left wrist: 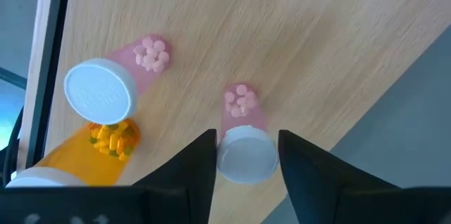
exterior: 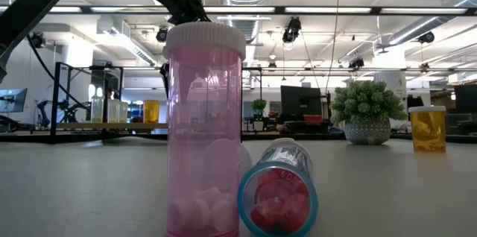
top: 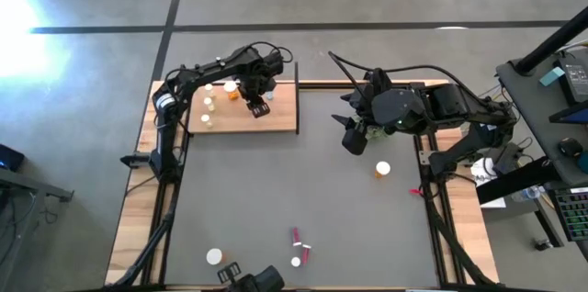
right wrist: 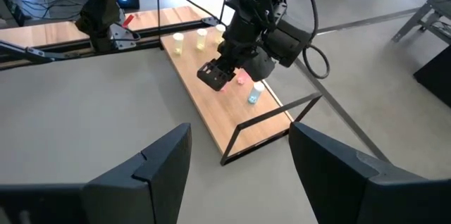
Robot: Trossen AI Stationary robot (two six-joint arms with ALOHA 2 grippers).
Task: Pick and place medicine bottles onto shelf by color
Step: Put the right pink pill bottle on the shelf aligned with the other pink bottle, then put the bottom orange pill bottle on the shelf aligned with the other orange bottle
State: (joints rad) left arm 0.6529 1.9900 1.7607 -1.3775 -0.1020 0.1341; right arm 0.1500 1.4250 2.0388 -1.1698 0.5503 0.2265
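Pressed up against the low camera stand a pink bottle (exterior: 204,129) upright under its white cap and, touching it, a second pink bottle (exterior: 278,188) lying on its side with its base toward the lens; both wait at the near edge of the grey surface (top: 303,191). Seen from overhead, those two sit beside each other, with a third bottle lying by them, a white-capped bottle (top: 214,256) off toward the left arm's side and an orange bottle (top: 382,170) near the right arm, which makes five I can count not yet placed. On the shelf (top: 280,119), the left tool (left wrist: 246,155) hangs low with its fingers flanking the cap of a small pink bottle (left wrist: 244,144) standing on the wood; whether they grip it or have just let go I cannot tell. Just beside it are another pink bottle (left wrist: 120,79) and an orange one (left wrist: 99,150), and three pale yellowish bottles (right wrist: 189,41) and a blue one stand farther along the board, so seven are shelved in all, loosely grouped by colour. The right tool (right wrist: 239,171) hovers over the surface with its fingers well apart and nothing between them. By my judgement the job is a little past halfway.
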